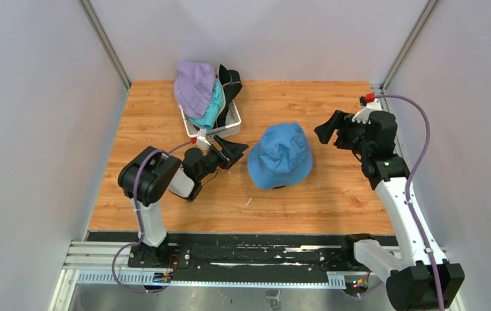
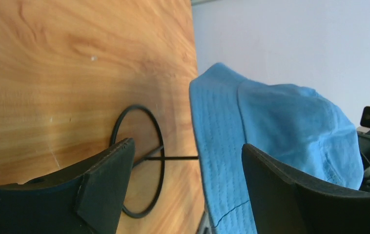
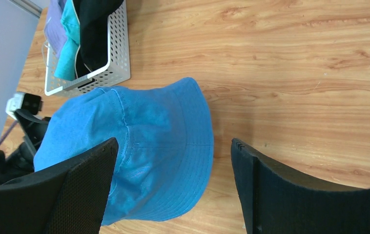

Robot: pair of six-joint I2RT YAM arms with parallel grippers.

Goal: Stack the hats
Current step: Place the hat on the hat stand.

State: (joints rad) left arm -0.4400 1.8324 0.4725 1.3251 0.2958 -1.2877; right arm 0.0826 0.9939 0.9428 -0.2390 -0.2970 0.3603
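Note:
A blue hat [image 1: 280, 155] sits on a black wire stand [image 2: 139, 161] at the table's middle; it also shows in the left wrist view [image 2: 271, 126] and the right wrist view [image 3: 139, 151]. A lavender hat [image 1: 194, 87], a teal hat [image 1: 212, 109] and a black hat [image 1: 230, 81] are piled in the white basket [image 1: 232, 125]. My left gripper [image 1: 233, 152] is open and empty just left of the blue hat [image 2: 185, 190]. My right gripper [image 1: 330, 128] is open and empty to the hat's right [image 3: 173, 190]. The dark red and beige hats are mostly out of view.
The basket stands at the back left of the wooden table [image 1: 333, 194], close behind my left gripper; it also shows in the right wrist view [image 3: 117, 58]. Grey walls enclose the table on three sides.

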